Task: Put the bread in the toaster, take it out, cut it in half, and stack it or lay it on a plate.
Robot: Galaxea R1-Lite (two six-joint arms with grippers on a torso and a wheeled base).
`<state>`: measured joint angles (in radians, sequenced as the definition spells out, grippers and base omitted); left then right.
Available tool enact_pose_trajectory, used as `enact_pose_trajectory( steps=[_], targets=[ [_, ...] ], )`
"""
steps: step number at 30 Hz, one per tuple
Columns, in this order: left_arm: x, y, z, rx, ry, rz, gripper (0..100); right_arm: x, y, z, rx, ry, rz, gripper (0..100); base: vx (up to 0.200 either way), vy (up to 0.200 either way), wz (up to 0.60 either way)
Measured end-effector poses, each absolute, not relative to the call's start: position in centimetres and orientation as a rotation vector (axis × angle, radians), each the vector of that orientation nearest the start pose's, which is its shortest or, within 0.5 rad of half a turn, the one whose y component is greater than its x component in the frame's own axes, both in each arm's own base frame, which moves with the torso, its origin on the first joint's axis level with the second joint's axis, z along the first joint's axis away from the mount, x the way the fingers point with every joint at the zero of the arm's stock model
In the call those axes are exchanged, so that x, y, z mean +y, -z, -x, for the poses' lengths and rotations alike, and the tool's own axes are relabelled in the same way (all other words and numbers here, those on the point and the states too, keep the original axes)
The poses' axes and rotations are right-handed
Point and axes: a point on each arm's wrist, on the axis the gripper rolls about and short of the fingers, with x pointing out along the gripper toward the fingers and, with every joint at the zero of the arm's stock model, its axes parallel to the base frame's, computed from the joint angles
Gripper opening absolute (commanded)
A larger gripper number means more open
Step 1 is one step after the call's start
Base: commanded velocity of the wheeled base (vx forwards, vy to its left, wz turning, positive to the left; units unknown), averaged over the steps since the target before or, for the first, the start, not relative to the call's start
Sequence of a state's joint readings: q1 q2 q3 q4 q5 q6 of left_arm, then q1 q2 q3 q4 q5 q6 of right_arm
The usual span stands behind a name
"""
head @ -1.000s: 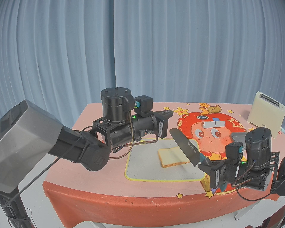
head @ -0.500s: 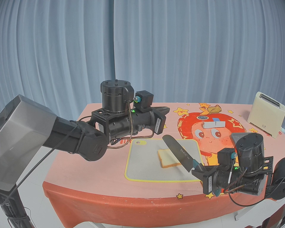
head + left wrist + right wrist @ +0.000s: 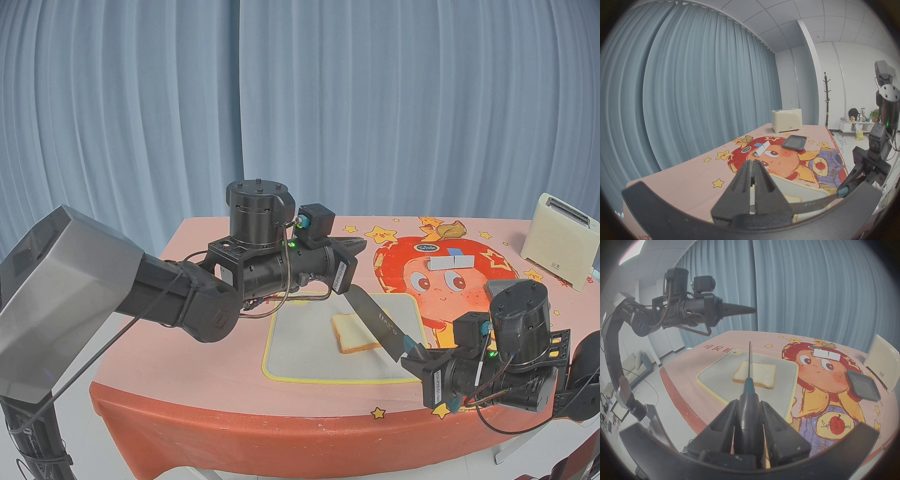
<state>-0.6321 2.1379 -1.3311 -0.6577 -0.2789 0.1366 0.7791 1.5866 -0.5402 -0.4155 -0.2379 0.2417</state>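
The bread (image 3: 356, 333) lies flat near the middle of the cutting board (image 3: 300, 356), a single whole slice. The right claw (image 3: 417, 359) sits off the board's 4 o'clock corner, its fingers clamped tight on the handle of a knife (image 3: 375, 317). The blade runs from there toward 11 o'clock and crosses over the 3 o'clock side of the slice. Whether the edge touches the bread I cannot tell. In the right wrist view the blade stands edge-on, lined up over the middle of the slice (image 3: 755, 375).

The left claw (image 3: 354, 244) hangs above the board's 12 o'clock edge, pointing toward 3 o'clock. Its fingers are pressed together with only a thin slit between them, and it has hold of nothing.

The toaster (image 3: 562, 237) stands at the table's 2 o'clock corner, well apart from the board. A dark tray (image 3: 863, 385) lies between toaster and board. A small white block (image 3: 451, 260) rests at 1 o'clock from the board.
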Motion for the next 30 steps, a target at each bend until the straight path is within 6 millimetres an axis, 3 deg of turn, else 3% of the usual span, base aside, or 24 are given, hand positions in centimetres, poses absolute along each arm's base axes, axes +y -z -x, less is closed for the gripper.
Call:
enact_pose_trajectory(
  steps=[11, 30],
  targets=[
    [-27.2, -14.1, -35.5, 0.133, 0.929, -0.163, 0, 16.5, -12.5, -17.7, 0.621, -0.44, 0.083, 0, 0.0, 0.0, 0.0],
    [-27.8, -12.3, -34.9, 0.184, 0.944, -0.172, 0, 16.6, -12.2, -17.7, 0.629, -0.443, 0.087, 0, 0.0, 0.0, 0.0]
  ],
)
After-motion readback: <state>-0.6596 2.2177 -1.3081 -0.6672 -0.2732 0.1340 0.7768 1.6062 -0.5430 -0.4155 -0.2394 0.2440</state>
